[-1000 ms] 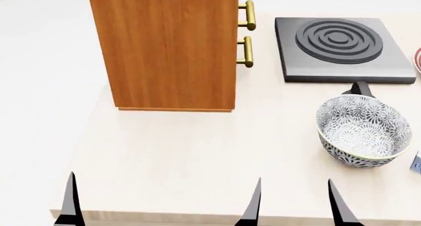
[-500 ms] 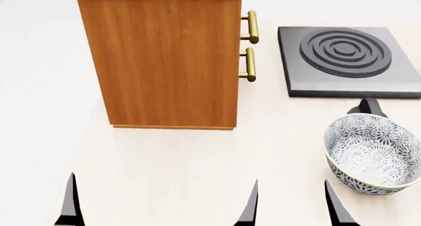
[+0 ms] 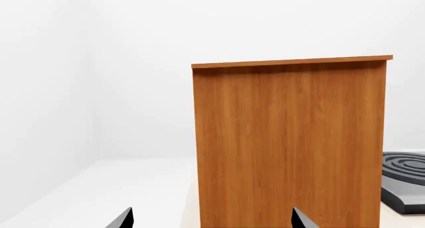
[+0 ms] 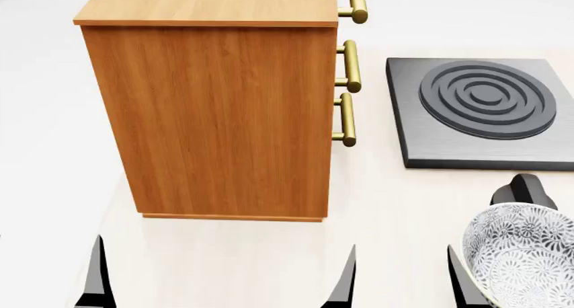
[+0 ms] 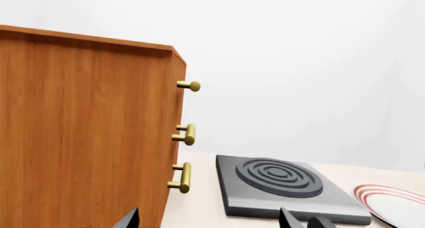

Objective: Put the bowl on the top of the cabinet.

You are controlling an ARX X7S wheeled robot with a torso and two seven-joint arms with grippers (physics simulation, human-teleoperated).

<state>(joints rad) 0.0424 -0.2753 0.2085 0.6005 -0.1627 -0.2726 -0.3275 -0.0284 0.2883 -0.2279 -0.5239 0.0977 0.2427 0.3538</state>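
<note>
The bowl (image 4: 525, 254), white with a dense black floral pattern, sits on the table at the lower right of the head view, partly cut off by the frame edge. The cabinet (image 4: 224, 120) stands upright to its left, orange-brown with a lighter flat top (image 4: 206, 4) that carries nothing. It also fills much of the left wrist view as cabinet (image 3: 289, 143) and of the right wrist view as cabinet (image 5: 86, 133). My right gripper (image 4: 404, 284) (image 5: 207, 219) is open and empty, low at the near table edge, just left of the bowl. My left gripper (image 3: 211, 220) is open and empty; both left fingertips show.
A dark square hotplate (image 4: 484, 113) (image 5: 282, 188) lies right of the cabinet, behind the bowl. A black handle-like piece (image 4: 523, 190) sits between them. A white plate with red rings (image 5: 391, 203) lies further right. Brass bar handles (image 4: 350, 93) stick out of the cabinet toward the hotplate.
The head view has shifted: the cabinet's top has come into sight and cabinet, hotplate and bowl have slid down the picture, the bowl toward the lower right corner. The fingertips keep their places.
</note>
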